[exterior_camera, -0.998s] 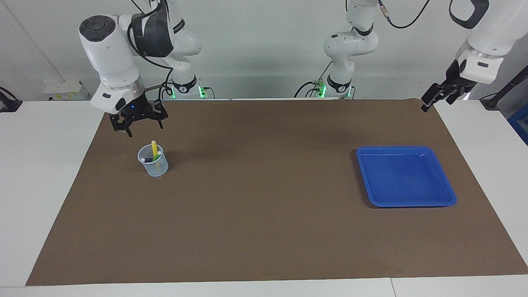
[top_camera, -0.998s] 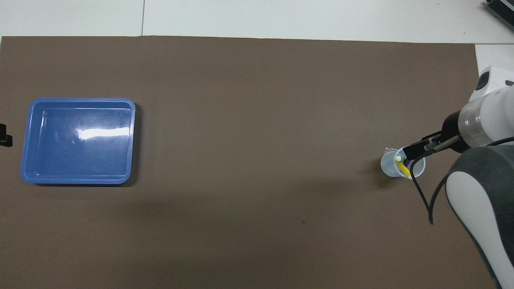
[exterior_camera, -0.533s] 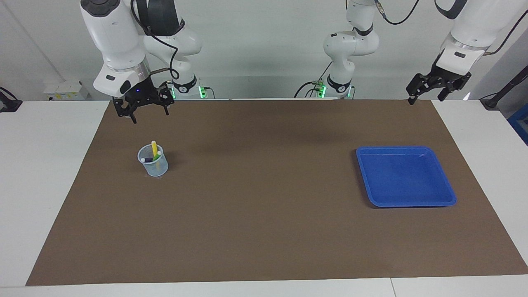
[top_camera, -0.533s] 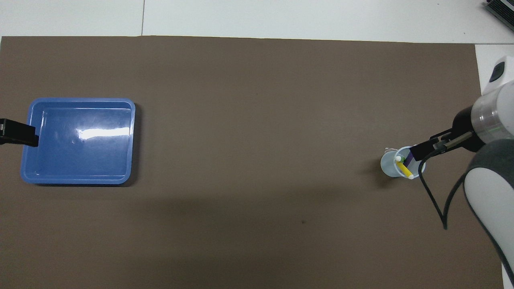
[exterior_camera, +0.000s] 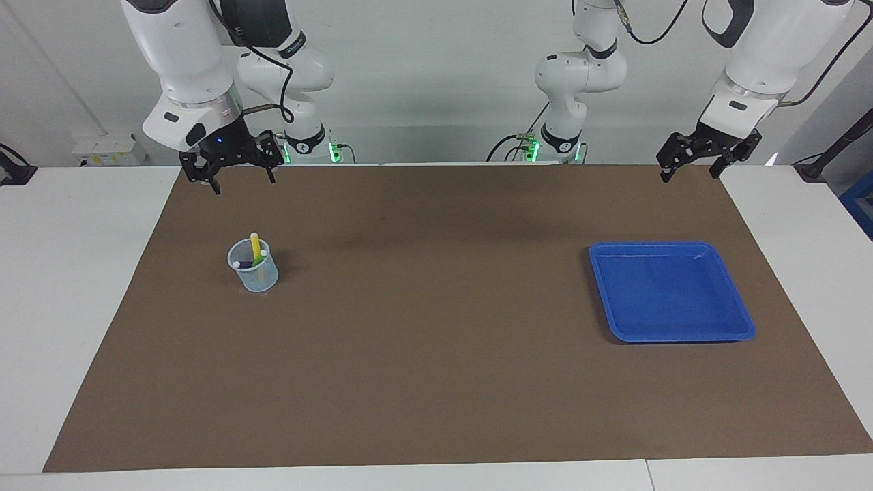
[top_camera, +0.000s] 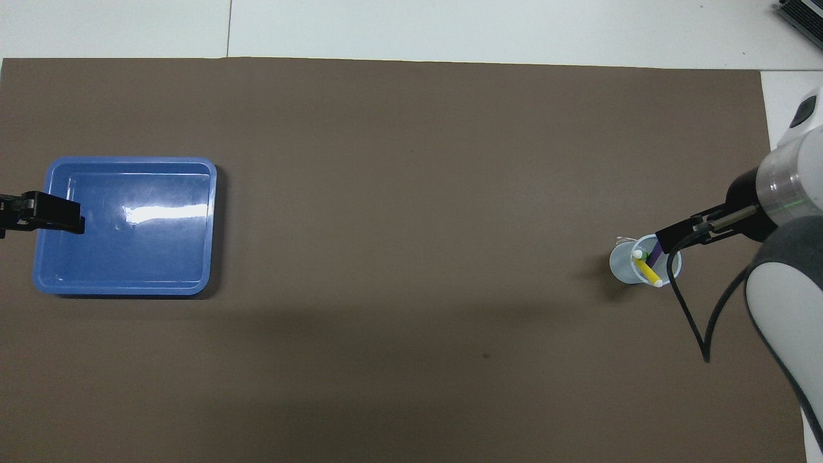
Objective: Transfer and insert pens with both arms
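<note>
You have all three pens (exterior_camera: 255, 251) standing in the cup (exterior_camera: 254, 273) at the right arm's end of the desk (exterior_camera: 436, 382), both sets of jaws raised, wide and empty.

Open brown mat (exterior_camera: 436, 354) mid-table, cup of pens (exterior_camera: 253, 266) and blue tray (exterior_camera: 672, 292) at either end

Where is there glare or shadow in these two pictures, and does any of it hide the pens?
Overhead view: a white glare patch lies on the tray floor, and a broad soft shadow crosses the mat nearer the robots. Facing view: no glare on the tray, only a narrow shadow beside the cup. The pens show plainly in the cup in both views.
</note>
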You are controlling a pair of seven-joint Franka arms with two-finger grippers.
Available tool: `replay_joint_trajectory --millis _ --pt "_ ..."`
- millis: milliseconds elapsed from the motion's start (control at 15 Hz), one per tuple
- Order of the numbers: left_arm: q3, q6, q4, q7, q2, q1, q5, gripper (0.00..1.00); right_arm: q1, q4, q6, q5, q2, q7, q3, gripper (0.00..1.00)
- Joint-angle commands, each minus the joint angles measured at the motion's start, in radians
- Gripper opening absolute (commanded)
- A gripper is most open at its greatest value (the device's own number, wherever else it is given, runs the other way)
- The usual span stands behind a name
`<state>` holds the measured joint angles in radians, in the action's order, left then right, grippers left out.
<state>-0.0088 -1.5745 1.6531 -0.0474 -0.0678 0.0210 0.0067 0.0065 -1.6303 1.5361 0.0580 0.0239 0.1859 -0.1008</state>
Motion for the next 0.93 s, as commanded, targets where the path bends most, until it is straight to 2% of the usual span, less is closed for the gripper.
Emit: replay_joint_trajectory --millis 0,865 --pt "0.007 -0.038 0.037 -0.017 -0.038 0.007 -0.030 1.00 -0.005 -0.045 0.059 -0.006 0.013 -0.014 -0.003 1.00" --pt "0.020 -0.035 0.036 -0.009 -0.047 0.007 -0.030 1.00 -0.020 -0.053 0.107 -0.009 -0.002 -0.059 0.007 1.00"
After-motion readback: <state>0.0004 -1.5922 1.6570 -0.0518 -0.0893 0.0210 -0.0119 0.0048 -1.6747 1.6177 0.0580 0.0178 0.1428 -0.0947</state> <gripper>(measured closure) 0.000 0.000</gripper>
